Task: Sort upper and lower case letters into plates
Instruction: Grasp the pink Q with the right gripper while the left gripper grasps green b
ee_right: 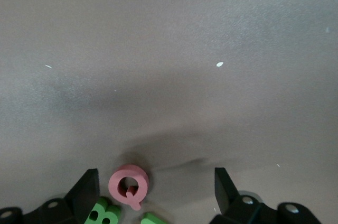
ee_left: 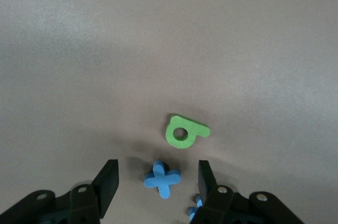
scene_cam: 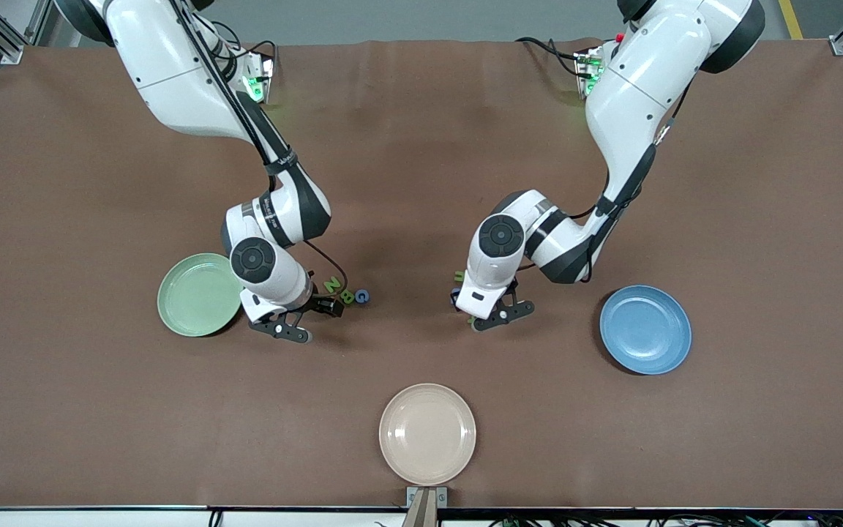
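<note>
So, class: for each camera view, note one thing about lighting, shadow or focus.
Front view: even overhead light, with soft shadows under both arms and beside the blue plate. Left wrist view: a bright patch washes out the table; the blue x is sharp. Right wrist view: a dark shadow band crosses the table above the pink Q.

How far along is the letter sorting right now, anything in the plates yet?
Nothing sorted: the green plate and blue plate hold no letters. In hand: the left gripper is open around a blue x, the right gripper open around a pink Q; neither is lifted. Left: those, the green letter beside the x, the B, and the other letters on the table.
</note>
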Tool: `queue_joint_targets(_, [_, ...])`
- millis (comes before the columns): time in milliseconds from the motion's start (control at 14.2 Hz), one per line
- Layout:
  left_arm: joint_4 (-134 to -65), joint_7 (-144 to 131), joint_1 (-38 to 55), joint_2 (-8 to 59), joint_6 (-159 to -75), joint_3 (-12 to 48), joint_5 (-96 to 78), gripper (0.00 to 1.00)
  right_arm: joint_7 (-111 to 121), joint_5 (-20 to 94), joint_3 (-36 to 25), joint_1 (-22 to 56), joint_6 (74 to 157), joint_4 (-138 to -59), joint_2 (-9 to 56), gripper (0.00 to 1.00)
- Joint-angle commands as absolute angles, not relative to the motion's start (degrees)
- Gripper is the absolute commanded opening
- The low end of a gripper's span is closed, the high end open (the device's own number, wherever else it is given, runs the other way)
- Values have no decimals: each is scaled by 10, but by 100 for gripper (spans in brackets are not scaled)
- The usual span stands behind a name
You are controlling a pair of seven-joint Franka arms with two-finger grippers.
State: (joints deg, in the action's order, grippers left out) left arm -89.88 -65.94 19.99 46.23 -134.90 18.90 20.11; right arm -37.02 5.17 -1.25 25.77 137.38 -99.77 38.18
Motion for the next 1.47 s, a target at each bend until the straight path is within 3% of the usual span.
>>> queue_joint_targets(0, [-890, -668, 201, 472, -1352, 190, 214, 66, -402, 41, -18, 275, 1380, -992, 388, 83])
queue_joint_targets(351, [-890, -668, 203, 477, -1352, 190, 214, 60, -424, 40, -19, 289, 1394, -990, 402, 65])
queue_joint_targets(492, [-890, -668, 203, 478, -1352, 190, 214, 52, -426, 39, -19, 289, 1398, -990, 406, 59])
queue_joint_targets(702, [-890, -669, 204, 482, -1352, 190, 214, 48, -427, 37, -19, 289, 1399, -990, 406, 58])
queue_joint_targets(772, [-890, -669, 204, 483, -1352, 190, 214, 43, -428, 38, -19, 290, 1398, -990, 406, 58])
queue_joint_targets(1053, [-890, -665, 200, 476, -1349, 190, 214, 2, -446, 37, -18, 299, 1396, -991, 404, 56])
queue_joint_targets(1264, [-891, -655, 176, 440, -1308, 189, 236, 0, -451, 36, -19, 299, 1395, -991, 403, 53])
queue_joint_targets(1334, [-891, -637, 164, 419, -1268, 189, 248, 0, -451, 36, -19, 299, 1394, -991, 403, 47])
queue_joint_targets(1404, [-891, -614, 146, 404, -1244, 189, 252, 0, -450, 36, -19, 299, 1394, -991, 403, 34])
